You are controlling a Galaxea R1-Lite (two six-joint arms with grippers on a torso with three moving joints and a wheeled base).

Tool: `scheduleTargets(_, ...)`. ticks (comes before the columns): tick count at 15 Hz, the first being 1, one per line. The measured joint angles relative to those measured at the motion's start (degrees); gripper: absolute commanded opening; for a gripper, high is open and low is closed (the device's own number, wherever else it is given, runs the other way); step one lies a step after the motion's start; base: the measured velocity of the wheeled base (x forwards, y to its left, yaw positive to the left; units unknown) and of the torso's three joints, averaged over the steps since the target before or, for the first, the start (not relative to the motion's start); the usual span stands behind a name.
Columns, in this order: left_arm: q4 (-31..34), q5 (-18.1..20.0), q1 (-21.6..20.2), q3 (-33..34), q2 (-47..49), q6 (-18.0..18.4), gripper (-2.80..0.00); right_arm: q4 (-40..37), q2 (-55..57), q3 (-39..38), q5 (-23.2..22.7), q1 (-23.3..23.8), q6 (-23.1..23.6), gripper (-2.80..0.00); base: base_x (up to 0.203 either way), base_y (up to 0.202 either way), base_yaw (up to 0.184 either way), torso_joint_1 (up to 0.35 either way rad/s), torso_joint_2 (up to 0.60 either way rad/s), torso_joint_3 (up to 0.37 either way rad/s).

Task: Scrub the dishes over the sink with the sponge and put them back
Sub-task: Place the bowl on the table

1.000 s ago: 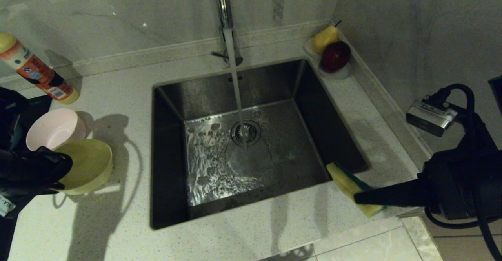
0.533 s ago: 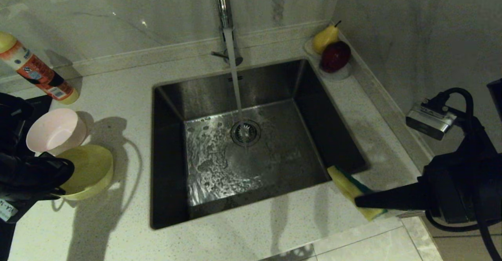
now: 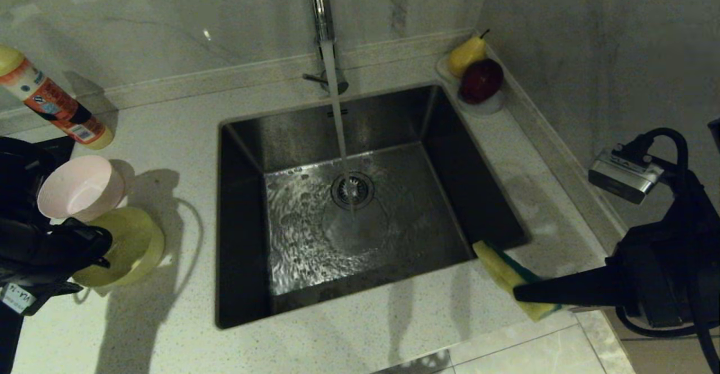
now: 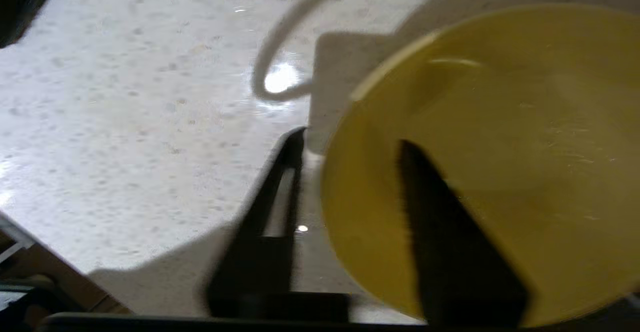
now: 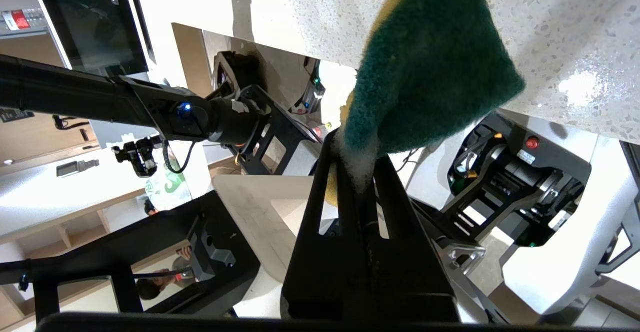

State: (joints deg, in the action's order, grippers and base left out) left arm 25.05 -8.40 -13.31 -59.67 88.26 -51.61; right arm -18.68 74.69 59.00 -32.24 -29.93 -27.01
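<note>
The left gripper stands spread astride the yellow bowl's rim, one finger inside, one outside with a gap; the bowl sits on the counter just beside the pink bowl. The right gripper pinches the sponge, which juts from its tips over the sink's near right corner.

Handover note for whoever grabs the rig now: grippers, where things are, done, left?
Left gripper: open, fingers astride the yellow bowl's rim, bowl set on the counter left of the sink.
Right gripper: shut on the sponge, at the sink's near right corner.
Pink bowl beside the yellow one. Teal bowl not in view.
Tap running.
Left: withdraw left arm; which bowls are scrubbed, can't tell.
</note>
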Motion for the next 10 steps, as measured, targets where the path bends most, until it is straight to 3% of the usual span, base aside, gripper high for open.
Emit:
scheduleTargets(5, 0.9, 0.4, 0.0, -6.9, -4.2, 0.5, 0.00, 0.4, 0.0, -1.0, 0.0, 0.1, 0.1, -2.80, 0.000, 0.000, 0.000, 0.000, 0.00, 0.000)
scheduleTargets(8, 1.2, 1.9, 0.6, -13.9, -8.3, 5.2, 0.00, 0.4, -0.3, -1.3, 0.0, 0.2, 0.1, -2.80, 0.000, 0.000, 0.000, 0.000, 0.00, 0.000)
scheduleTargets(9, 1.5, 2.1, 1.1, -16.1, -9.2, 7.9, -2.80, 0.4, -0.5, -1.3, 0.1, 0.3, 0.1, -2.80, 0.000, 0.000, 0.000, 0.000, 0.00, 0.000)
scheduleTargets(10, 2.3, 2.2, 1.7, -18.0, -10.0, 10.8, -2.80, 0.4, -0.6, -1.3, 0.1, 0.3, 0.1, -2.80, 0.000, 0.000, 0.000, 0.000, 0.00, 0.000)
